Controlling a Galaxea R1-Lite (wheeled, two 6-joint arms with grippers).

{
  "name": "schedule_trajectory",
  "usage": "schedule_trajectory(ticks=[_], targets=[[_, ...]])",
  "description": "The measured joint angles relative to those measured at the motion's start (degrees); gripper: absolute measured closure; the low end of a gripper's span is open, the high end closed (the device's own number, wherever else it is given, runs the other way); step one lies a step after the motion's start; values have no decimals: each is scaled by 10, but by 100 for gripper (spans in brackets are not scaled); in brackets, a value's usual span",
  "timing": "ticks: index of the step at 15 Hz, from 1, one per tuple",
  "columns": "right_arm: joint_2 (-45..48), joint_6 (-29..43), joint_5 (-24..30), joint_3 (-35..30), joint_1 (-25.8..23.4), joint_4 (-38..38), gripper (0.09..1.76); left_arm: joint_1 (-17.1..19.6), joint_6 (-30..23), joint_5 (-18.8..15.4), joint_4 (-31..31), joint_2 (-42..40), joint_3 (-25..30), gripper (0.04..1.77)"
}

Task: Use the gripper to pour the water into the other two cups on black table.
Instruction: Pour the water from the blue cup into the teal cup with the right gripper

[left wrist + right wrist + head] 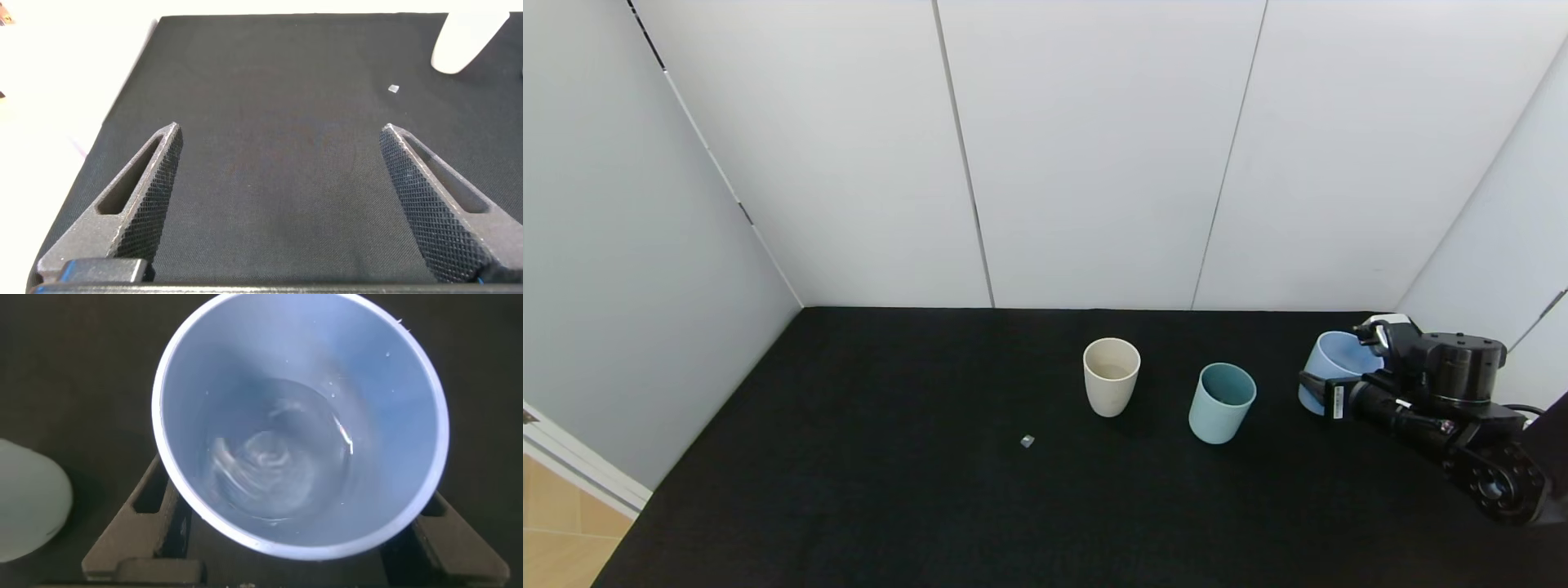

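Light blue tumbler (1327, 367) | your right gripper (1339, 371) is clamping it at the black table's (849, 490) right edge, water (274, 453) swirling inside | risk: tilting early is spilling before reaching cream cup (1111, 377) or teal cup (1222, 403) | left gripper (278, 204) is idling open.

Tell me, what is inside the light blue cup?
Clear water lies inside the light blue cup, held by the right tool. The cup's underside is hidden.
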State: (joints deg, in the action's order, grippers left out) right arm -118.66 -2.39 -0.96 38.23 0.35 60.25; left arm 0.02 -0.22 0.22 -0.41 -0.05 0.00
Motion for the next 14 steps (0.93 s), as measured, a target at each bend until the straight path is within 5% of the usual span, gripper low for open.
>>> schedule_trajectory(ticks=[7, 14], targets=[[97, 4, -1, 20, 14, -117, 58, 0, 0, 0, 0, 0, 0, 9], [176, -19, -2, 159, 19, -326, 58, 0, 0, 0, 0, 0, 0, 9]])
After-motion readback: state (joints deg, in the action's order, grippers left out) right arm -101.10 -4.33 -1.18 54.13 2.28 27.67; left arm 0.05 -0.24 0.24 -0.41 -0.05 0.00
